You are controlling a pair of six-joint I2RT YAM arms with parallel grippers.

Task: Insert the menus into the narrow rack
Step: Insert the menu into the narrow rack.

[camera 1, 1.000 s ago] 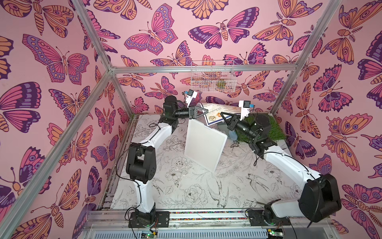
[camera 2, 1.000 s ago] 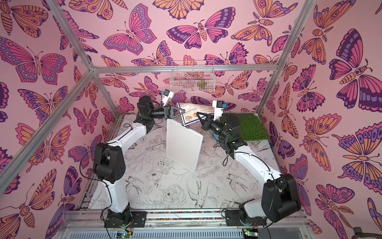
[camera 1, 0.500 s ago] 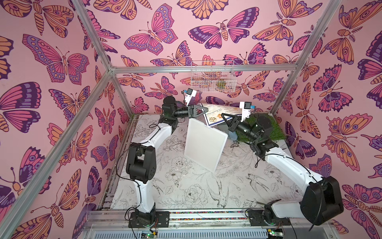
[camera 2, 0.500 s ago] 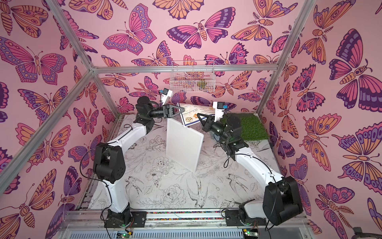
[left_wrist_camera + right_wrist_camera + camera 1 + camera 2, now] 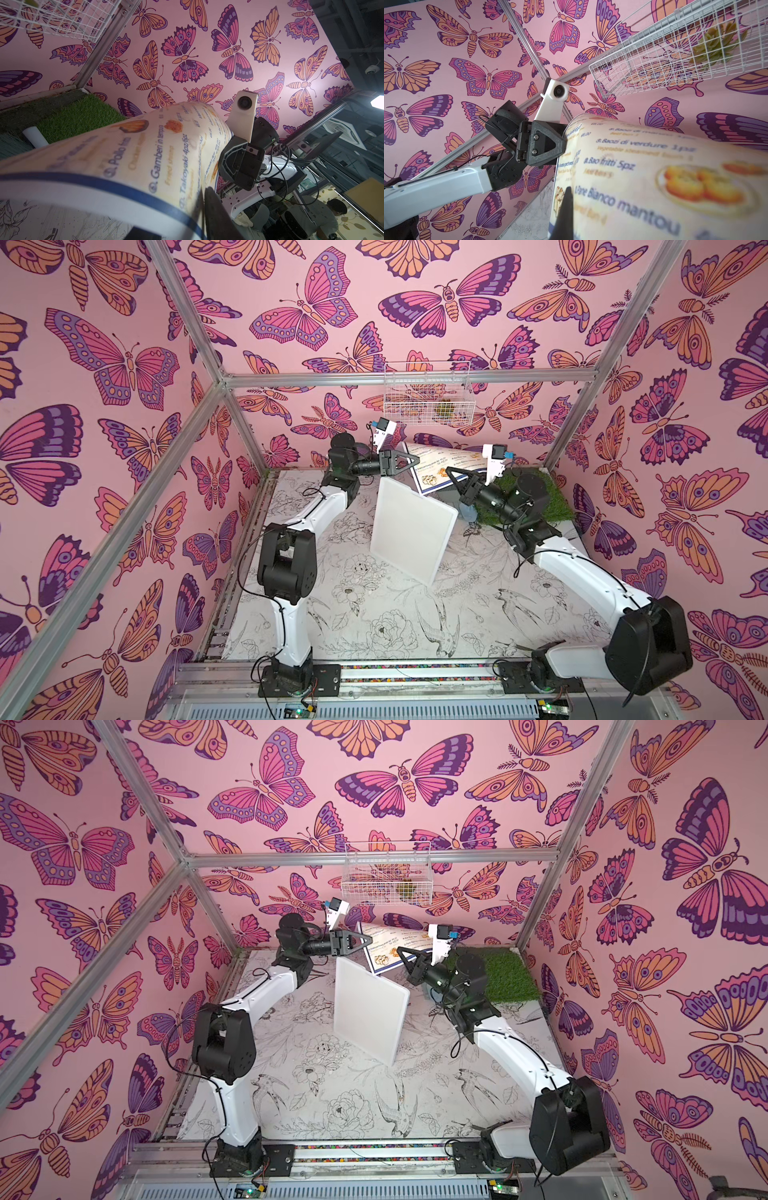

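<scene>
menu (image 5: 434, 462) pinched by the right gripper (image 5: 449, 475) (left gripper (image 5: 414, 462) couldn't be told) could've been buckled against the rack (image 5: 411, 531) if pushed crooked.

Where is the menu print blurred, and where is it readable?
Right wrist view: the menu is soft near the lens, sharper toward its far edge. Left wrist view: near text blurred, middle lines legible. Both top views: print too small.

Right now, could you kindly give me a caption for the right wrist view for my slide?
Right hand pinches the curled menu, left hand at its opposite edge, wire basket mounted above.
</scene>
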